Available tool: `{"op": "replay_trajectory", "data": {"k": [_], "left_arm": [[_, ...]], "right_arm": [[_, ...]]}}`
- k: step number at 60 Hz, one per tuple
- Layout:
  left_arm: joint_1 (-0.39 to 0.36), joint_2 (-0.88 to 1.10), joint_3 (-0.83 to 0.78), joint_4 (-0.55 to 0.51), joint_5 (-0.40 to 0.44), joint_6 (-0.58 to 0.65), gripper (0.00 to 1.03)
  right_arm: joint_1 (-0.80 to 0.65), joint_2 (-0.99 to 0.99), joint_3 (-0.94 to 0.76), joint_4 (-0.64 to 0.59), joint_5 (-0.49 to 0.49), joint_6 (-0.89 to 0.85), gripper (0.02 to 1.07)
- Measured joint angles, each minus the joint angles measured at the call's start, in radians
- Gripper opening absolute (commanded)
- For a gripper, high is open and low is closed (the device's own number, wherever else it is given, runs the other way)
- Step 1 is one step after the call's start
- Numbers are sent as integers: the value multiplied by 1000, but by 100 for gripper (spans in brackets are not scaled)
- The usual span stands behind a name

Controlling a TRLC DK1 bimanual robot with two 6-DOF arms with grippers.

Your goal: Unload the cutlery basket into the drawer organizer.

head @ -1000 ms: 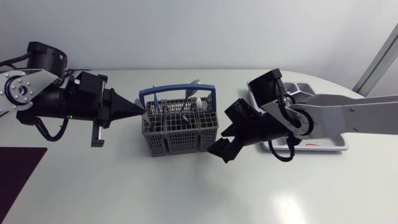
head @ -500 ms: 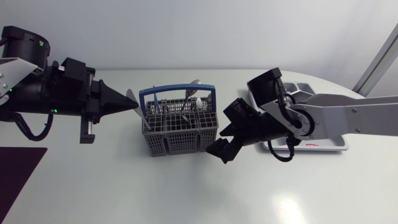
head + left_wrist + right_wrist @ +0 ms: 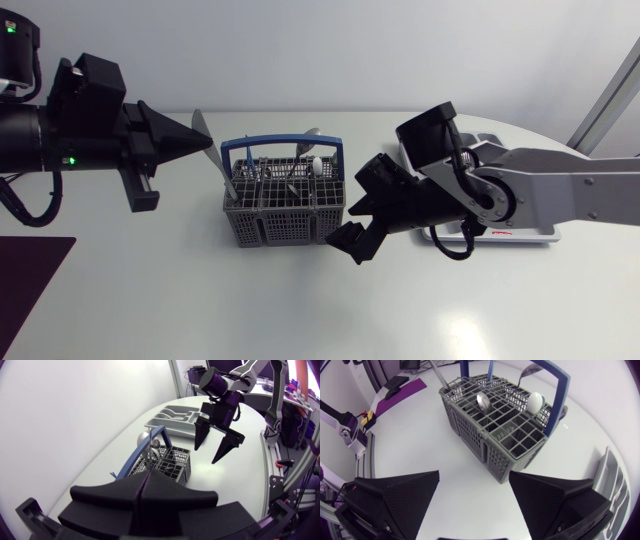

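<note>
quick update from the bench. left gripper (image 3: 207, 143) pressed together on a silver utensil (image 3: 198, 123) (knife or long handle, hard to say), pinched partway along its length. upper end poking past the fingertips, lower end slanting down toward the nearest pocket of the cutlery basket (image 3: 285, 218).

compared with a second ago: was tip-down right at the basket's rim, now backed off and raised, clear of the blue handle (image 3: 283, 145), with the utensil dragged along. also seems to have nudged the basket a touch toward that gripper. can't tell whether the lower end is fully out of the pocket yet.

right gripper (image 3: 352, 246) spread wide, holding nothing, parked just beside the basket's other end, same spot as before. from its own camera: basket straight ahead of the open fingers, spoons (image 3: 484, 401) standing in the pockets.

drawer organizer (image 3: 535, 239) sitting behind the right gripper, well apart from the left one, with the whole basket in between.

meaning for the job: first piece on its way out, not delivered. probably a long carry across ahead, or maybe a handoff to the open right gripper waiting in the middle (just guessing). worth watching for a snag on the pocket wall while lifting. plenty left in the basket either way.
</note>
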Motion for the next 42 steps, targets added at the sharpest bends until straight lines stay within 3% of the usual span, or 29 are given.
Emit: {"op": "replay_trajectory", "data": {"k": [9,25,42], "left_arm": [[-51,-35,-3,1,-83,-64,11],[-126,-106,-3,-56,-152,-133,11],[-132,-113,-34,-15,-187,-159,11]], "right_arm": [[36,-35,0,0,22,-14,102],[73,-71,2,1,22,-30,102],[80,-70,2,21,25,-36,102]]}}
